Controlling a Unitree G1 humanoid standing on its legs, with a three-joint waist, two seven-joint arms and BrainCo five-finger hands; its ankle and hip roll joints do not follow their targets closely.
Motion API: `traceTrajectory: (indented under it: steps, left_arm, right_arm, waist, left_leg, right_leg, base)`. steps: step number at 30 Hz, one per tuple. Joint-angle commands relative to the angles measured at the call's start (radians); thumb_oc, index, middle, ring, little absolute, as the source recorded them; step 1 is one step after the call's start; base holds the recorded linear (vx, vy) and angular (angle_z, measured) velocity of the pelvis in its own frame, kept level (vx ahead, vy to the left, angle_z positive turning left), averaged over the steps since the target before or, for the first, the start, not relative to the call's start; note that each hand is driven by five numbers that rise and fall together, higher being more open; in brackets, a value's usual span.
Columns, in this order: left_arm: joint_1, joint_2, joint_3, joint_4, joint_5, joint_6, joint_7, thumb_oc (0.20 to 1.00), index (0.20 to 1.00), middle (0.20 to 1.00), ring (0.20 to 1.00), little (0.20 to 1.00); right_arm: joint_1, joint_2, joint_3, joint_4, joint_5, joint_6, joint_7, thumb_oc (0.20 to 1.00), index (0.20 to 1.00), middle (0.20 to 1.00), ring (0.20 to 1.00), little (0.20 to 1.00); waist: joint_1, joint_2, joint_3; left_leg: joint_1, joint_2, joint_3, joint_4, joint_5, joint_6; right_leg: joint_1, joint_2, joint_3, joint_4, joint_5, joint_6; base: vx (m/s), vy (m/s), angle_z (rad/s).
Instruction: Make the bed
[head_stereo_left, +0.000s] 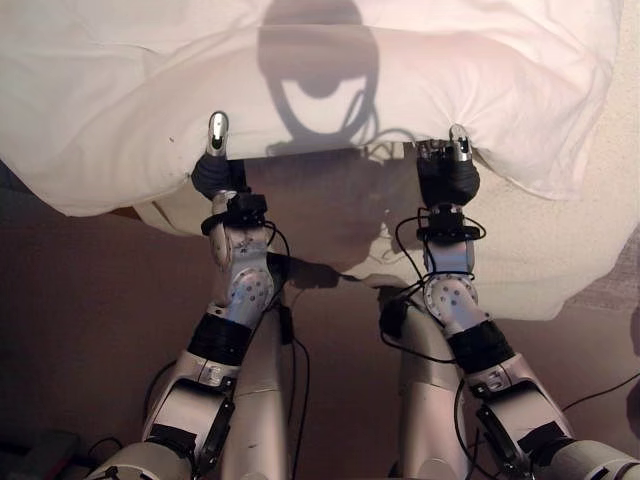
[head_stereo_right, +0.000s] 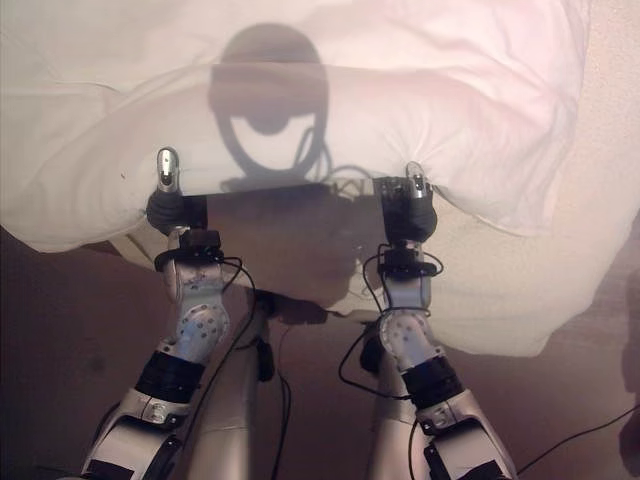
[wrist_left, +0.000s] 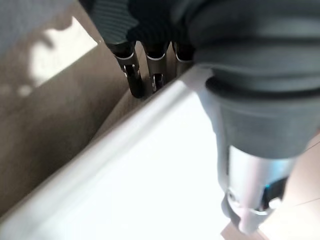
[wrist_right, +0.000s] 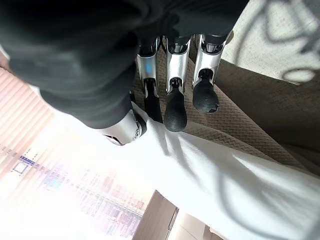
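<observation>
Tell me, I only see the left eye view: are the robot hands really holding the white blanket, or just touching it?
Observer: Only the right one is holding. The left wrist view shows the left robot hand with its thumb on top of the blanket edge and its fingers beneath.
Operator: And the other one?
Observer: The right robot hand pinches the edge, thumb above, fingers below.
Operator: What's underneath?
Observer: A beige woven surface lies under those fingers.

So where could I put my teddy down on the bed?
The flat beige mattress right of the white duvet is bare. The duvet's top, beyond both robot hands, is free too. It is crowded at the near edge, where the open left robot hand straddles it and the right robot hand pinches it.
</observation>
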Motion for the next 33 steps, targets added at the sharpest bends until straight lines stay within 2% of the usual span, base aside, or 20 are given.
traceTrajectory:
  steps: [1,17,18,19,20,28,33]
  left_arm:
    - [0.032,0.098,0.200,-0.122,0.032,-0.159,0.039,1.000,1.000,1.000,1.000,1.000]
    - [0.060,0.129,0.249,-0.140,0.039,-0.165,0.032,1.000,1.000,1.000,1.000,1.000]
    - [0.064,0.133,0.255,-0.134,0.036,-0.163,0.030,0.906,0.906,0.906,0.906,0.906]
    - [0.069,0.133,0.259,-0.132,0.034,-0.162,0.026,0.664,0.664,0.664,0.664,0.664]
    - [0.076,0.136,0.264,-0.130,0.034,-0.159,0.019,0.200,0.200,0.200,0.200,0.200]
    - [0.132,0.149,0.286,-0.095,0.029,-0.127,-0.010,0.200,0.200,0.200,0.200,0.200]
    - [0.192,0.149,0.319,-0.056,0.002,-0.113,-0.046,0.200,0.200,0.200,0.200,0.200]
  right_arm:
    - [0.069,-0.057,-0.154,-0.153,-0.012,-0.059,0.007,0.200,0.200,0.200,0.200,0.200]
    - [0.080,-0.080,-0.139,-0.140,-0.022,-0.036,0.016,0.200,0.200,0.200,0.200,0.200]
    - [0.083,-0.086,-0.137,-0.135,-0.027,-0.030,0.017,0.200,0.200,0.200,0.200,0.200]
    - [0.086,-0.085,-0.136,-0.135,-0.028,-0.026,0.019,0.200,0.200,0.200,0.200,0.200]
    - [0.093,-0.084,-0.134,-0.136,-0.024,-0.020,0.026,0.200,0.200,0.200,0.200,0.200]
    - [0.148,-0.086,-0.149,-0.126,-0.033,-0.011,0.023,0.200,0.200,0.200,0.200,0.200]
    - [0.204,-0.087,-0.183,-0.115,-0.059,0.004,0.011,0.200,0.200,0.200,0.200,0.200]
  waist:
    - [0.040,0.008,-0.030]
    - [0.044,0.016,-0.030]
    - [0.043,0.018,-0.030]
    - [0.042,0.018,-0.030]
    - [0.041,0.019,-0.030]
    - [0.033,0.029,-0.030]
    - [0.035,0.013,-0.030]
  left_leg:
    - [0.020,0.000,-0.016,0.099,-0.142,-0.040]
    - [0.026,-0.004,-0.013,0.101,-0.141,-0.034]
    - [0.029,-0.005,-0.013,0.099,-0.140,-0.034]
    - [0.030,-0.006,-0.012,0.098,-0.139,-0.034]
    - [0.032,-0.007,-0.011,0.097,-0.138,-0.034]
    - [0.090,-0.009,-0.017,0.093,-0.136,-0.032]
    - [0.228,0.000,-0.014,0.092,-0.141,-0.036]
  right_leg:
    - [-0.012,-0.038,-0.004,-0.017,0.148,0.125]
    - [-0.017,-0.040,0.014,0.000,0.143,0.123]
    - [-0.017,-0.038,0.020,0.003,0.141,0.122]
    - [-0.017,-0.037,0.023,0.003,0.140,0.121]
    - [-0.015,-0.038,0.026,0.003,0.137,0.119]
    - [0.016,-0.038,0.048,0.043,0.119,0.116]
    - [0.160,-0.018,0.042,0.036,0.100,0.106]
  base:
    - [0.00,0.000,0.00]
    - [0.00,0.005,0.00]
    - [0.00,0.031,0.00]
    - [0.00,0.000,0.00]
    - [0.00,0.000,0.00]
    - [0.00,0.000,0.00]
    - [0.02,-0.043,0.01]
